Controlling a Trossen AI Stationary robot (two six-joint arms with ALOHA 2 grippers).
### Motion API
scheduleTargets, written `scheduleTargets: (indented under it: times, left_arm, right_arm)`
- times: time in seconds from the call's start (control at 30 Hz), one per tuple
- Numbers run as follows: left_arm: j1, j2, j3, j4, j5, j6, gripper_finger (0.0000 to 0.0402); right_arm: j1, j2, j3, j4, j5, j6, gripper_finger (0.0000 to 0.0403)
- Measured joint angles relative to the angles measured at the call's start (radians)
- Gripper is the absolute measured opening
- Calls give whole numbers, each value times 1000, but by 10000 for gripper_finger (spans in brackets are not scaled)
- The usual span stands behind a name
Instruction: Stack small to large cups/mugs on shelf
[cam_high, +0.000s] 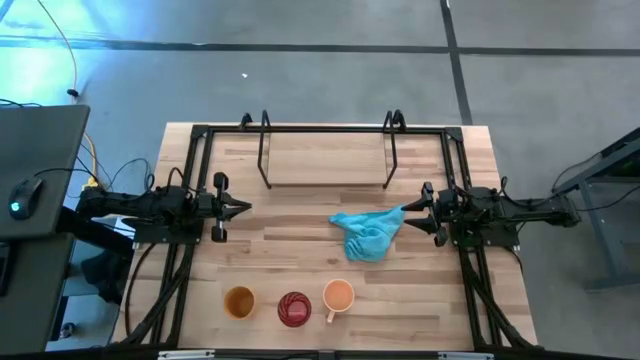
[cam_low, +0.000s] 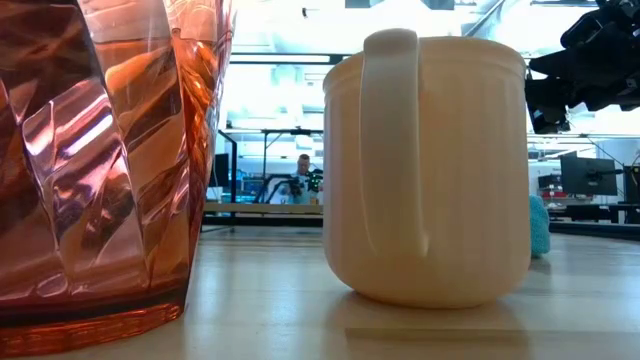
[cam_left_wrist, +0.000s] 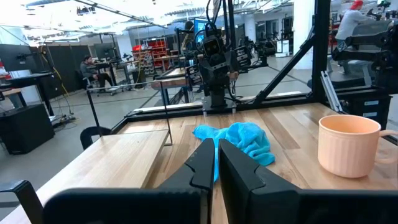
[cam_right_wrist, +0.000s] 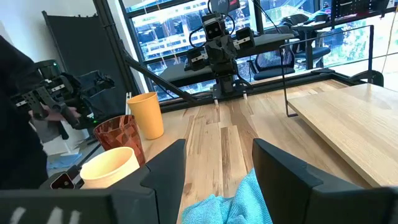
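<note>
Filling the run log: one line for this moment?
left gripper: shut, idle | right gripper: open, at cloth | three cups: front edge | shelf: bare

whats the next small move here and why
Probably the right gripper, fingers open over the turquoise cloth, should swing toward the light orange mug, the nearest of the three cups. All three stand in a row at the table's near edge, and the shelf is bare. The left gripper waits, shut.
</note>
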Motion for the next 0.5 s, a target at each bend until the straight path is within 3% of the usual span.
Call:
scheduleTargets:
  times: [0.33, 0.5]
  left_arm:
    - [0, 0, 0, 21, 21, -22, 12]
    - [0, -1, 1, 149, 102, -266, 12]
  right_arm:
    - [0, 0, 0, 0, 0, 0, 177]
    - [0, 0, 0, 0, 0, 0, 177]
